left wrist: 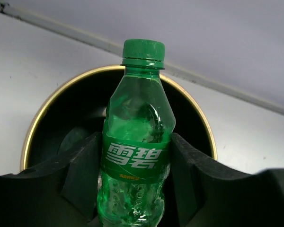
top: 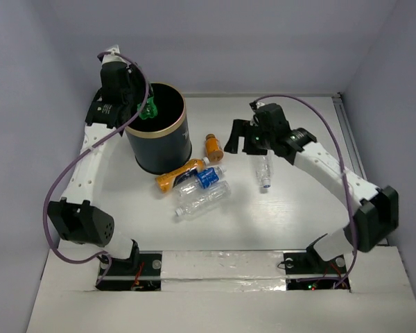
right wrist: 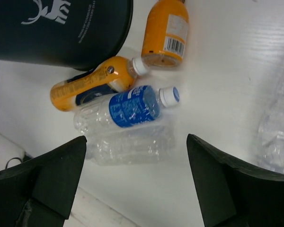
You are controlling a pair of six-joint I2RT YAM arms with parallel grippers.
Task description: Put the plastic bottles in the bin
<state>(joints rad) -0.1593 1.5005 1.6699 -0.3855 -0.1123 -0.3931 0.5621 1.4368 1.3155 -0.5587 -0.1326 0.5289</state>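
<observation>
Left gripper [left wrist: 135, 163] jaws are clenched on the label band of the green bottle [left wrist: 138, 109], which is held upright over the open mouth of the bin [left wrist: 40, 113]. Right gripper [right wrist: 136, 142] jaws are spread wide and grasp nothing; beneath them on the table [right wrist: 236, 71], beside the bin, lie a blue-label bottle [right wrist: 132, 106], orange bottles [right wrist: 165, 28] and a clear bottle [right wrist: 118, 149]

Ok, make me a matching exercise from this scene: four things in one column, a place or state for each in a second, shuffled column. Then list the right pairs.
Things:
1. green bottle
2. blue-label bottle
3. right gripper
4. bin

Places or states:
A. open, holding nothing
B. dark, with a gold rim
C. clamped in the left gripper, above the bin's opening
D. lying on the table beside an orange bottle

Pairs: 1-C, 2-D, 3-A, 4-B
</observation>
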